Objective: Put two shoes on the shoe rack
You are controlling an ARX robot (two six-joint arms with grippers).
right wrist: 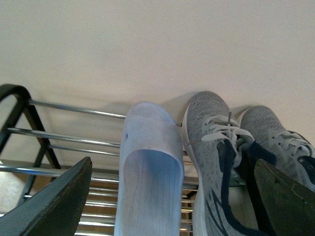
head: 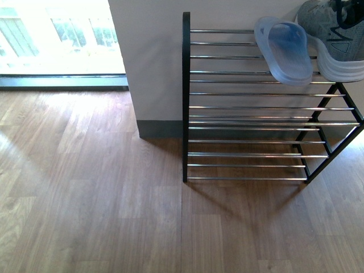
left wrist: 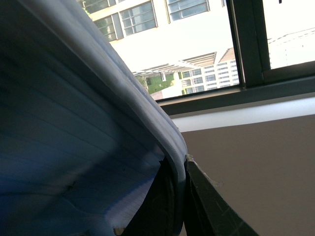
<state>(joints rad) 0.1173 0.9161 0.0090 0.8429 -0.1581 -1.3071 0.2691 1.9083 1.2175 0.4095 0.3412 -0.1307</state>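
Rack: the shoe rack (head: 250,108) stands on the wood floor (head: 85,216) against the pale wall (head: 148,57); you see chrome bars in tiers inside a black frame.
Top tier: one blue slide (head: 284,48) lies just beside a grey sneaker (head: 335,37) at the right end; the left half of the bars is bare.
Right wrist view: you see that slide (right wrist: 147,167) next to two grey sneakers (right wrist: 216,162), side by side.
Right hand (right wrist: 172,196): spread wide, gripping nothing.
Left hand (left wrist: 179,196): fingers clamped on the edge of a second blue slide (left wrist: 74,147).
Room: a bright window (head: 57,40) sits left of the wall.
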